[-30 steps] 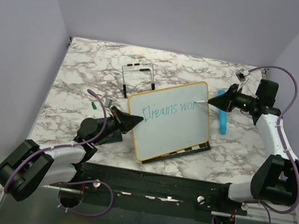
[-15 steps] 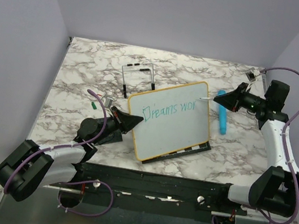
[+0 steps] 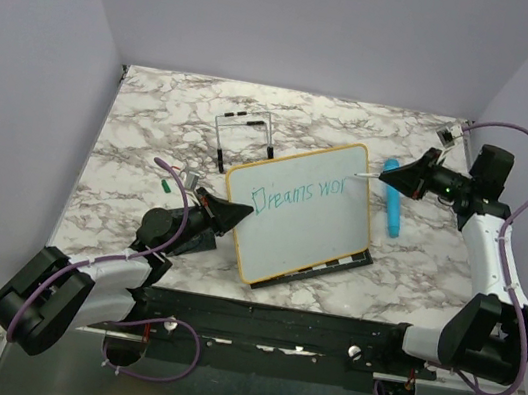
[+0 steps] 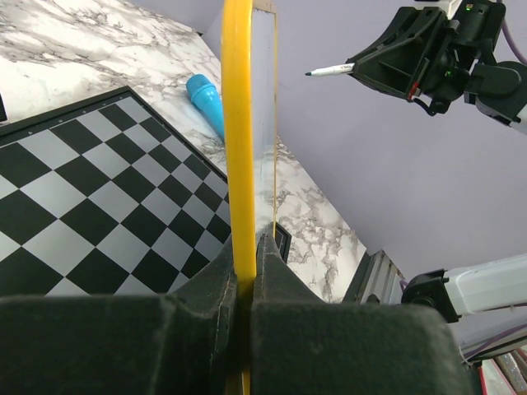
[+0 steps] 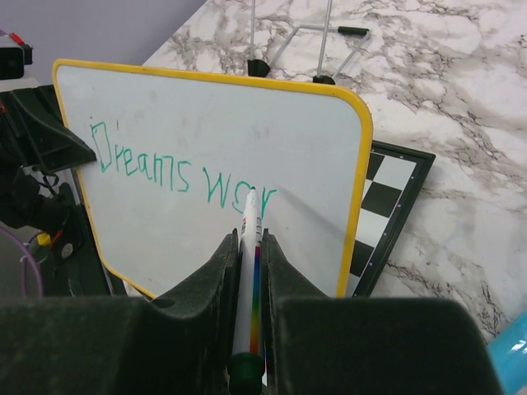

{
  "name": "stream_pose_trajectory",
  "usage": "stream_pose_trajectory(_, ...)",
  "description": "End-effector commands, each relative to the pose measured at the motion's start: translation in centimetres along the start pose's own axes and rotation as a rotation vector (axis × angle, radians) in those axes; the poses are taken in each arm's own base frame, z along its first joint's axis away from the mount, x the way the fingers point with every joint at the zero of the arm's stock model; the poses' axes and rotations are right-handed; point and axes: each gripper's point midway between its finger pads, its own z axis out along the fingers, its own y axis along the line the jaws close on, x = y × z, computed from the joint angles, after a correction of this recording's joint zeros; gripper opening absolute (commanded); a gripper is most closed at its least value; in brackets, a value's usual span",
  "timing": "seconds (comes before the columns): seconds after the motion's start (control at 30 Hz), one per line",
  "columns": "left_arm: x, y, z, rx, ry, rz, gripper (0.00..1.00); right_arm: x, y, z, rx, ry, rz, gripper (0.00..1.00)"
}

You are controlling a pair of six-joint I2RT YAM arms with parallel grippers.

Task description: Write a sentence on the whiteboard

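The whiteboard (image 3: 301, 219) stands tilted over the chessboard (image 3: 342, 262); my left gripper (image 3: 238, 214) is shut on its yellow left edge (image 4: 237, 123), a finger on each side. Teal writing on it reads "Dreams wor" (image 5: 183, 171). My right gripper (image 3: 396, 179) is shut on a white marker (image 5: 249, 247) with a rainbow stripe. In the left wrist view the marker tip (image 4: 310, 74) hangs in the air, apart from the board face, near the board's upper right corner.
A blue cylinder (image 3: 390, 211) lies on the marble table right of the board. A silver wire stand (image 3: 246, 136) sits behind the board. A small green cap (image 3: 165, 184) lies by the left arm. Purple walls close in on three sides.
My right gripper has drawn back to the right with the marker, lifting its tip off the board after "wor". The left gripper and the board have not moved.
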Motion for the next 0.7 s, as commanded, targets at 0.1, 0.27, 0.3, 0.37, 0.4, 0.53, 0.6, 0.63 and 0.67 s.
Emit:
stream_pose_trajectory(0.1,2.0,1.5,-0.6,-0.032,0.082,0.094,0.0,0.0,-0.4,-0.1,-0.01,-0.014,-0.02,0.01)
stream_pose_trajectory(0.27,2.0,1.5,-0.6,-0.032,0.082,0.094,0.0,0.3,-1.3,0.0,0.02,-0.008,-0.026,0.01)
stream_pose_trajectory(0.3,2.1,1.5,-0.6,-0.032,0.082,0.094,0.0,0.4,-1.5,0.1,0.023,-0.006,-0.025,0.01)
stream_pose_trajectory(0.37,2.1,1.5,-0.5,-0.031,0.083,0.094,0.0,0.6,-1.8,0.1,0.034,-0.004,-0.022,0.01)
stream_pose_trajectory(0.4,2.1,1.5,-0.5,-0.031,0.083,0.091,0.0,0.8,-1.9,0.1,0.037,-0.002,-0.018,0.01)
stream_pose_trajectory(0.53,2.1,1.5,-0.5,-0.026,0.082,0.087,0.0,1.3,-2.3,0.5,0.035,0.007,0.003,0.01)
stream_pose_trajectory(0.6,2.1,1.5,-0.5,-0.026,0.082,0.086,0.0,1.5,-2.4,0.7,0.034,0.013,0.009,0.01)
stream_pose_trajectory(0.63,2.1,1.4,-0.5,-0.025,0.081,0.086,0.0,1.8,-2.3,0.9,0.027,0.021,0.011,0.01)
stream_pose_trajectory(0.67,2.1,1.5,-0.5,-0.025,0.08,0.086,0.0,2.1,-2.3,1.1,0.022,0.027,0.018,0.01)
